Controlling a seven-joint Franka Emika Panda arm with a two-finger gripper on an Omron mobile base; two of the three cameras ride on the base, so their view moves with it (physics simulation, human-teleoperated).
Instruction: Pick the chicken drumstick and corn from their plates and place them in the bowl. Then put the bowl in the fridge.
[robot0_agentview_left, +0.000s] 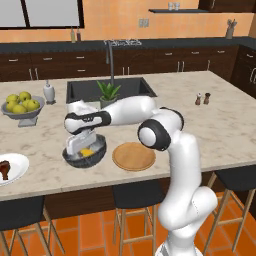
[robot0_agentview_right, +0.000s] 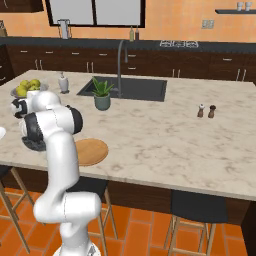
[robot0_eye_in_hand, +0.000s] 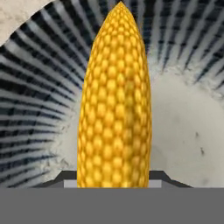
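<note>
One gripper (robot0_agentview_left: 83, 146) down in one bowl (robot0_agentview_left: 98, 153), clamped on one corn (robot0_eye_in_hand: 115, 105). One drumstick (robot0_agentview_left: 4, 168) on white plate (robot0_agentview_left: 17, 167); one wooden plate (robot0_agentview_left: 134, 156) beside bowl.

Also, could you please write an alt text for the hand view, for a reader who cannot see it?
A yellow corn cob stands lengthwise in the middle of the picture, held between the gripper fingertips at the bottom. Behind it lies the bowl, its dark ribbed wall around a light grey speckled floor.
</note>
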